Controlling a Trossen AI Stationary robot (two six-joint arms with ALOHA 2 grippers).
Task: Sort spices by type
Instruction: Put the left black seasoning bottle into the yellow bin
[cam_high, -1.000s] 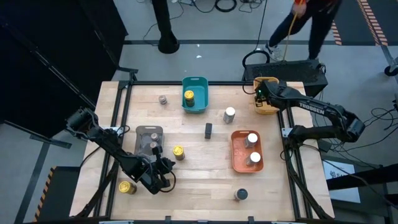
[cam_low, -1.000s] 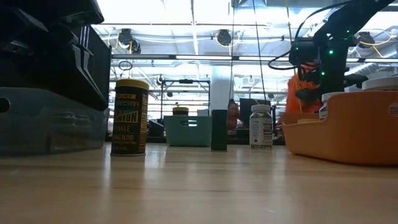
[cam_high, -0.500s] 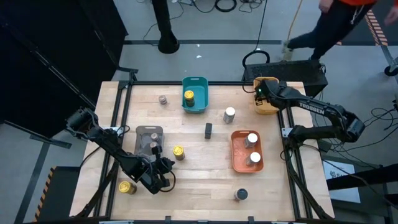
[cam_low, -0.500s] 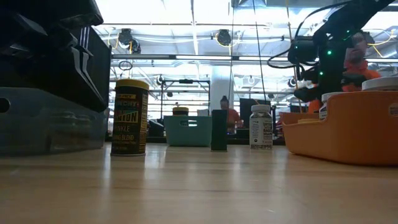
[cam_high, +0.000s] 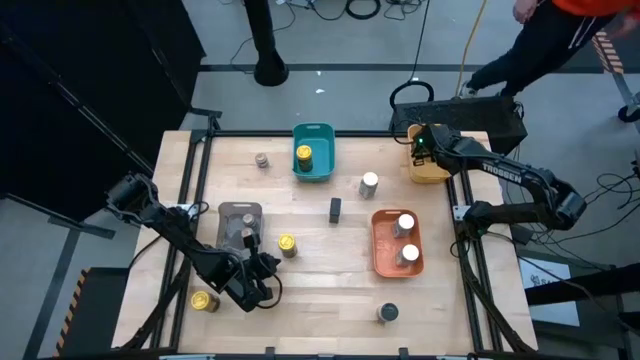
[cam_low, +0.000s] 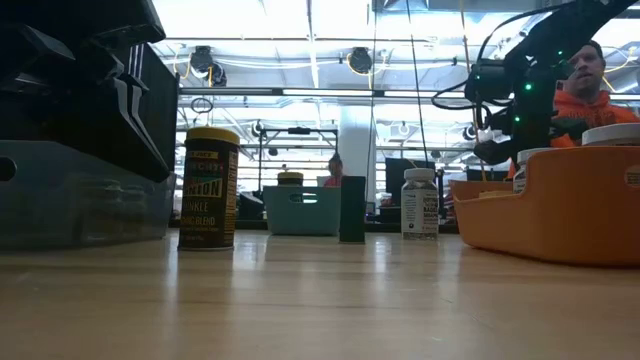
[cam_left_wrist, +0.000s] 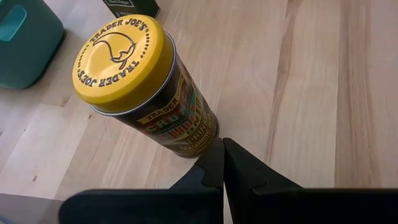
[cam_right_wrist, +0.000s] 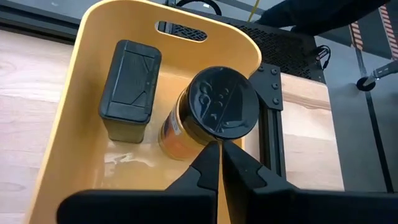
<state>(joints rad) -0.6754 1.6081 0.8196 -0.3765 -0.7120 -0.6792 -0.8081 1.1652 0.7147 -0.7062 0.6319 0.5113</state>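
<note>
The spices are small jars spread over the wooden table. A yellow-topped jar (cam_left_wrist: 140, 81) stands upright on the table (cam_high: 287, 245), just past the shut tips of my left gripper (cam_left_wrist: 222, 144), which sits at the near left (cam_high: 266, 270). My right gripper (cam_right_wrist: 221, 147) is shut and hangs over the yellow tray (cam_high: 430, 170) at the far right. In that tray (cam_right_wrist: 93, 74) lie a black rectangular tin (cam_right_wrist: 129, 87) and a black-lidded jar with an orange label (cam_right_wrist: 214, 109). My left gripper has its shut tips slanting down at the foot of the yellow-topped jar's side (cam_left_wrist: 202, 142); whether they touch it, I cannot tell. My right gripper points its shut tips down at the black lid's rim (cam_right_wrist: 214, 138); I cannot tell whether they touch it.
A teal tray (cam_high: 325, 165) holds a yellow-topped jar. A grey tray (cam_high: 228, 212) holds grey-topped jars. An orange tray (cam_high: 384, 250) holds two white-topped jars. Loose on the table: a white-topped jar (cam_high: 369, 184), a slim black tin (cam_high: 335, 209), a grey-topped jar (cam_high: 262, 160), a yellow-topped one (cam_high: 205, 301), a dark-topped one (cam_high: 387, 313).
</note>
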